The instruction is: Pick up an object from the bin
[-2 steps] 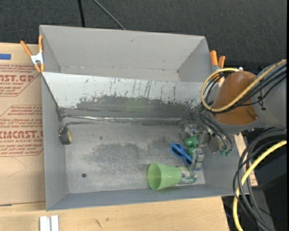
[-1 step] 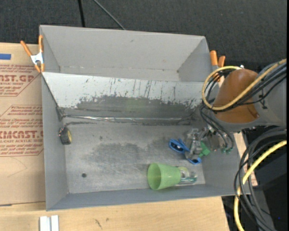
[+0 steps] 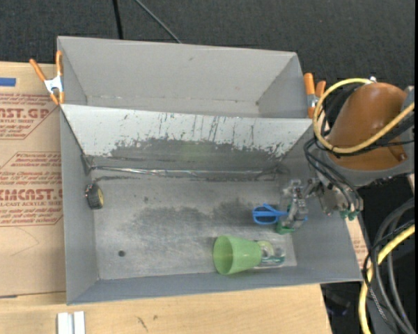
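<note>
Object nearest the claw: a small blue thing [image 3: 265, 215], flat and rounded, lying on the floor in the right half of the bin, nearer the front wall than the back.
Gripper: the gripper [image 3: 295, 211] is low inside the bin at its right side, just right of the small blue thing; whether the two touch cannot be told.
Claw state: whether it is spread or pressed together cannot be told from this view, nor whether it is pinching the small blue thing.
Green bit: a tiny green bit [image 3: 285, 228] shows just under the gripper, right of the small blue thing.
Green cup: a green cup [image 3: 233, 255] lies on its side in front of the small blue thing, near it but apart, mouth toward the left, close to the front wall.
Clear piece: a clear piece [image 3: 273, 257] lies against the right end of the green cup.
Far left: a small dark and yellow thing [image 3: 94, 197] sits by the left wall, well apart from everything else.
Bin: the bin [image 3: 195, 68] is grey metal with a scuffed floor.
Arm: the orange cover [image 3: 366, 127] and yellow cables [image 3: 334, 99] hang over the right rim.
</note>
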Controlling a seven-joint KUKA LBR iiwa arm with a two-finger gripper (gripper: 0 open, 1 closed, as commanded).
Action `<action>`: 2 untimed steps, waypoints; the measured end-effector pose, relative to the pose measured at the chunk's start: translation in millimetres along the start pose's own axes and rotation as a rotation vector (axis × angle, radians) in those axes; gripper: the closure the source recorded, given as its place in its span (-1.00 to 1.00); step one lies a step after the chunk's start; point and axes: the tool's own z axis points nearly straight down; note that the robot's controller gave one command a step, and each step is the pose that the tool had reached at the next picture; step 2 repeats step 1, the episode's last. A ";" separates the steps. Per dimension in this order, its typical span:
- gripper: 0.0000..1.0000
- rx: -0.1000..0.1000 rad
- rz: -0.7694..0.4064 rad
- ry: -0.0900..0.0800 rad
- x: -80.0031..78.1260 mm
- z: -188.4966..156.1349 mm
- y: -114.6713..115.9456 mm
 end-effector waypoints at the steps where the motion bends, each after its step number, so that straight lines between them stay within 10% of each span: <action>1: 1.00 0.000 -0.036 -0.002 -17.1 -48.9 4.9; 2: 1.00 0.000 -0.036 -0.002 -17.1 -48.9 4.9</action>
